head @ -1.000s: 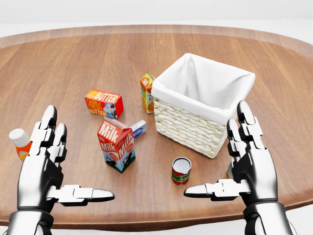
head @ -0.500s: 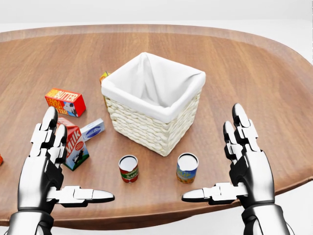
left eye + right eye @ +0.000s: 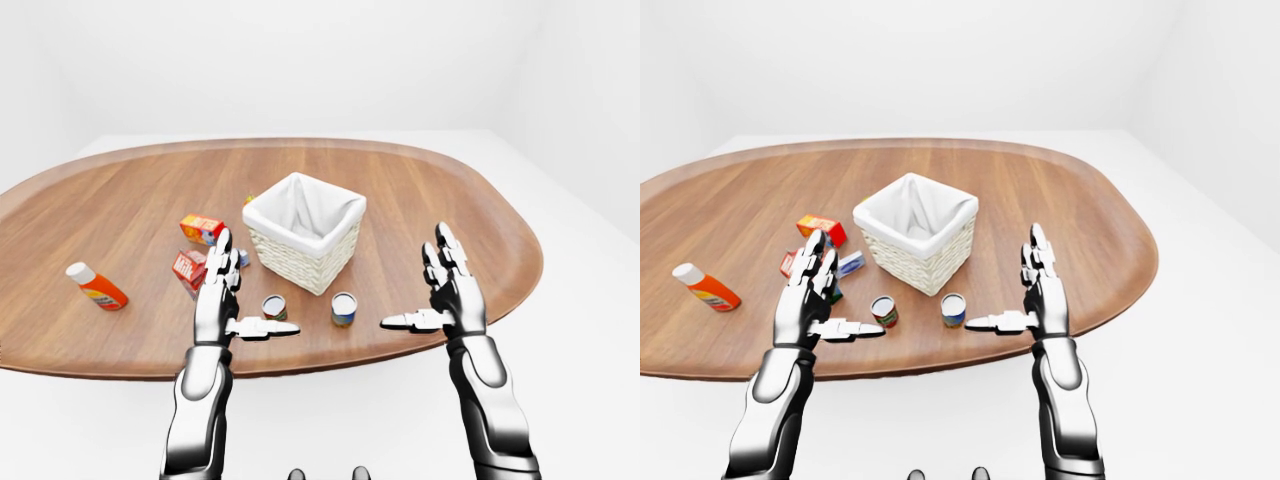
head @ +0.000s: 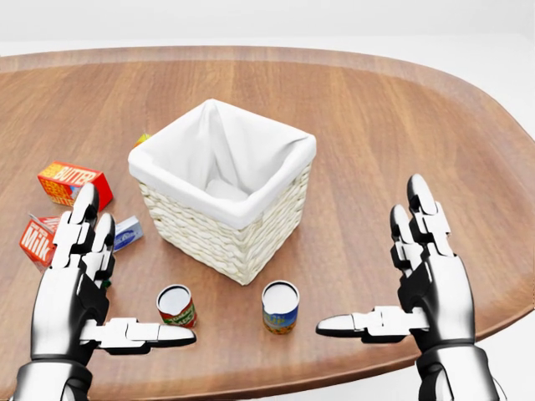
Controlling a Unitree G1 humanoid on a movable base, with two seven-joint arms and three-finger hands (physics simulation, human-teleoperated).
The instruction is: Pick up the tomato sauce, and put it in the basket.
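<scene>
Everything on the table had slid toward the head view's left since half a second before, which told me the camera had swung right with the base, not that the goods had moved. I held both hands up and empty at the near edge: my left hand (image 4: 79, 288) with fingers straight and thumb pointing right, my right hand (image 4: 422, 280) mirrored, thumb pointing left, neither touching anything.

Between the two thumbs, near the bottom rim of the wooden table (image 4: 393, 125), stood two small cans apart from each other. I took the red-labelled one, the tomato sauce (image 4: 176, 306), to be the task's thing; it sat upright just beside my left thumb tip. To its right stood the blue-labelled can (image 4: 280, 307), also upright.

Beyond them the wicker basket (image 4: 226, 225), lined in white cloth, sat turned corner-on to me, near both cans without touching. Left of it I saw the milk carton (image 4: 35, 241) partly behind my left fingers, a small blue-and-white box (image 4: 127, 233), and the butter box (image 4: 71, 184). Far left in the left-eye view an orange bottle (image 3: 95, 286) stood upright, well apart.

Right of the basket the tabletop was bare wood out to its curved edge.
</scene>
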